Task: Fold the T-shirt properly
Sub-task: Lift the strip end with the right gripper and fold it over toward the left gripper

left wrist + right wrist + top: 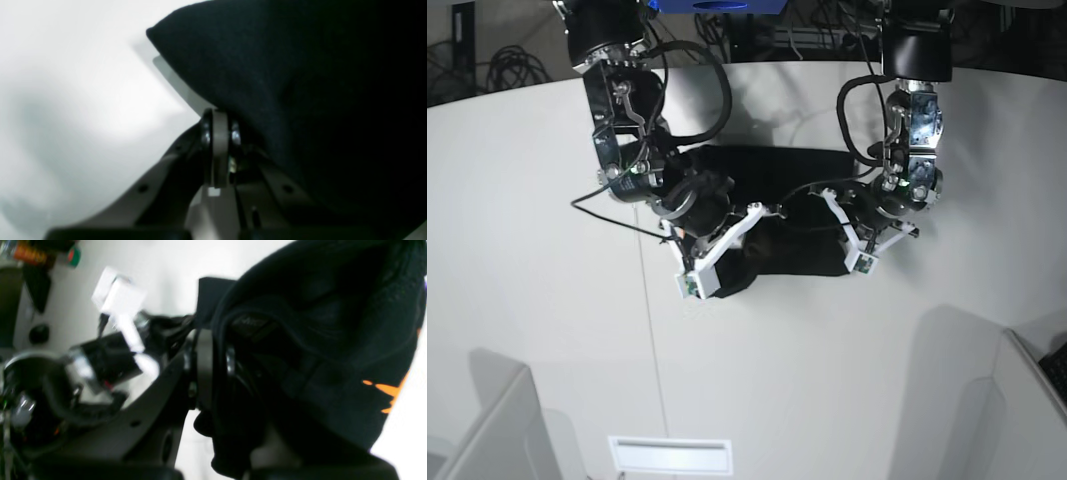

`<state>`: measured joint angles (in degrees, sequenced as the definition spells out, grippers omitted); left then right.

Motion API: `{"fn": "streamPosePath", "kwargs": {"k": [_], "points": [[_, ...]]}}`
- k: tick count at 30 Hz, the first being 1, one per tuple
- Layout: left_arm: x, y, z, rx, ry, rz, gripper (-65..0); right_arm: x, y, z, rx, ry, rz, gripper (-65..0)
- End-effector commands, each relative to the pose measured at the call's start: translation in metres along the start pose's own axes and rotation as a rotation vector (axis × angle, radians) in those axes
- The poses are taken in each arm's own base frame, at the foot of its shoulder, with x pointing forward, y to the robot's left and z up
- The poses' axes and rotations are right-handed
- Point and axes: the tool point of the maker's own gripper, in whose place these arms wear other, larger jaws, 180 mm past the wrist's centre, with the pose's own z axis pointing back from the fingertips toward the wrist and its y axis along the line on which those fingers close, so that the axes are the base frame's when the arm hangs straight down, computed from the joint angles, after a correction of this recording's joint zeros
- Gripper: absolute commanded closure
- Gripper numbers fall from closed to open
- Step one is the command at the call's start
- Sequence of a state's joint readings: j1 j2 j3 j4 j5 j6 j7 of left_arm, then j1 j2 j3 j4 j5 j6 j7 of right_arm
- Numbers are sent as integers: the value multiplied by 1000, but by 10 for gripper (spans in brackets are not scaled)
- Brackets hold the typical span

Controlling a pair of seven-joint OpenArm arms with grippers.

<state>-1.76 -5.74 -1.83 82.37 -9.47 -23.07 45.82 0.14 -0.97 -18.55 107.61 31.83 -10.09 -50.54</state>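
The black T-shirt point(792, 255) lies bunched in the middle of the white table point(547, 300), between my two arms. In the left wrist view my left gripper point(220, 115) is shut on an edge of the black cloth point(300, 100), which hangs over its right side. In the right wrist view my right gripper point(206, 336) is shut on a thick fold of the shirt point(317, 340); a bit of orange print point(383, 390) shows. In the base view the right gripper point(745, 222) is at the shirt's left part and the left gripper point(829, 205) at its right part.
Cables point(507, 60) lie beyond the table's far edge. Grey panels stand at the near left point(487, 420) and near right point(987, 400). A white slotted plate point(670, 455) sits at the front edge. The other arm point(100, 356) shows in the right wrist view.
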Motion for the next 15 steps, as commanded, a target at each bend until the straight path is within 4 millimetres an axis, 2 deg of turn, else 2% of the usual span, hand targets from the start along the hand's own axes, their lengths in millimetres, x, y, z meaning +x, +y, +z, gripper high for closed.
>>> {"fn": "streamPosePath", "kwargs": {"k": [1, 7, 12, 15], "points": [[-10, -14, -3, -47, 53, -7, 0, 16, 12, 3, 36, -50, 15, 0], [-7, -17, -2, -49, 44, -8, 0, 16, 18, 2, 53, -52, 12, 0], [-10, -9, 0, -34, 48, -1, 0, 18, 28, 0, 74, -60, -2, 0], [-13, 1, 3, -16, 56, -13, 0, 14, 51, -4, 122, -43, 44, 0]]}}
